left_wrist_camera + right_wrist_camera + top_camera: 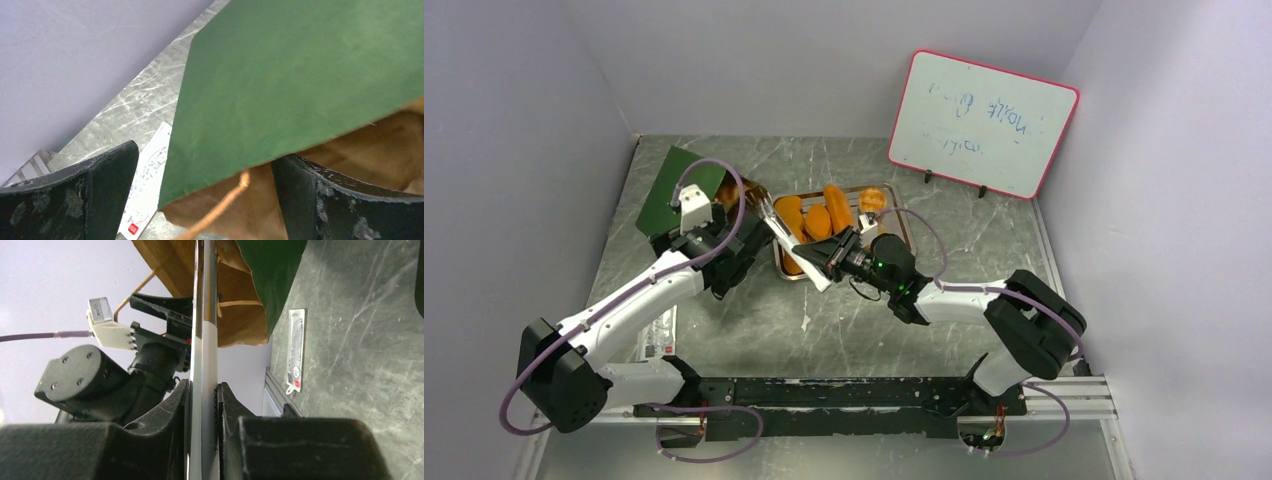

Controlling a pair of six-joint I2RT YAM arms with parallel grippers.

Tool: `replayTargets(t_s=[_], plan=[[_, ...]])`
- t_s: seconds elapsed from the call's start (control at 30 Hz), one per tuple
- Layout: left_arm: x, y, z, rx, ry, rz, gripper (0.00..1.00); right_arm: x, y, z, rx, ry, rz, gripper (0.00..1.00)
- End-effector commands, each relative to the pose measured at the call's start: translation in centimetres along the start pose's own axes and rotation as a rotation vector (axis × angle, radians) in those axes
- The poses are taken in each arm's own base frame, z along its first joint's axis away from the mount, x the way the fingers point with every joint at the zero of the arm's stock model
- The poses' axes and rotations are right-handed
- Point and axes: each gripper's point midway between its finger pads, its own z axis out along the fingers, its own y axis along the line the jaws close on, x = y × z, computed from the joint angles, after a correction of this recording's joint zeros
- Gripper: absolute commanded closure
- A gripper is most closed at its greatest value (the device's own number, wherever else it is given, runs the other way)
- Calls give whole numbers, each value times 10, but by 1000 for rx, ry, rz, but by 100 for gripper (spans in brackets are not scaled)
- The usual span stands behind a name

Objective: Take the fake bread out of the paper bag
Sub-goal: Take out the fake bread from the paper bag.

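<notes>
The paper bag [686, 188] lies on its side at the back left, dark green outside, its brown mouth facing right. My left gripper [722, 218] is open at the mouth. In the left wrist view [206, 152] its jaws straddle the bag's green wall [300, 75], with the right finger [340, 200] against the brown inside and a tan cord handle [225, 205] between them. Several orange-brown fake breads [817, 222] lie on the silver tray [902, 228]. My right gripper [819, 258] [202, 390] is shut on the metal tongs [205, 340], which point at the bag mouth [240, 300]. No bread shows inside the bag.
A white printed card [659, 335] lies on the table by the left arm; it also shows in the left wrist view [147, 185] and the right wrist view [295, 350]. A red-framed whiteboard [982, 125] stands at the back right. Walls close in on three sides.
</notes>
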Motion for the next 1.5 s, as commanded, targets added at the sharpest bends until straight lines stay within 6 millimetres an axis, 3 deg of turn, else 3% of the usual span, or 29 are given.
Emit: replayTargets(t_s=[0.0,0.1,0.17,0.3,0.33,0.5,0.9,1.13,1.3,1.47], plan=[[-17,3,14,-39,-54,-58,1,2,20,-8,-72,16,-17,100],[-18,-7,22,15,-44,-66,6,2,20,-10,-70,16,-15,100],[-17,-12,28,58,-43,-92,16,1,20,-10,-70,18,-18,100],[-26,-19,31,155,-71,-100,87,1,20,-7,-61,28,-29,100],[-29,-21,30,172,-80,-96,91,1,19,-6,-58,34,-29,100],[-26,-29,29,226,-70,-76,93,3,17,7,-54,57,-43,100],[-26,-43,23,330,-77,-17,93,9,8,60,-10,137,-113,100],[-27,-49,21,359,-75,-15,93,14,5,86,84,153,-311,97],[-37,-45,19,354,-92,-42,93,19,-20,87,144,168,-359,95],[-45,-40,18,344,-94,-51,93,26,-50,75,212,192,-337,94]])
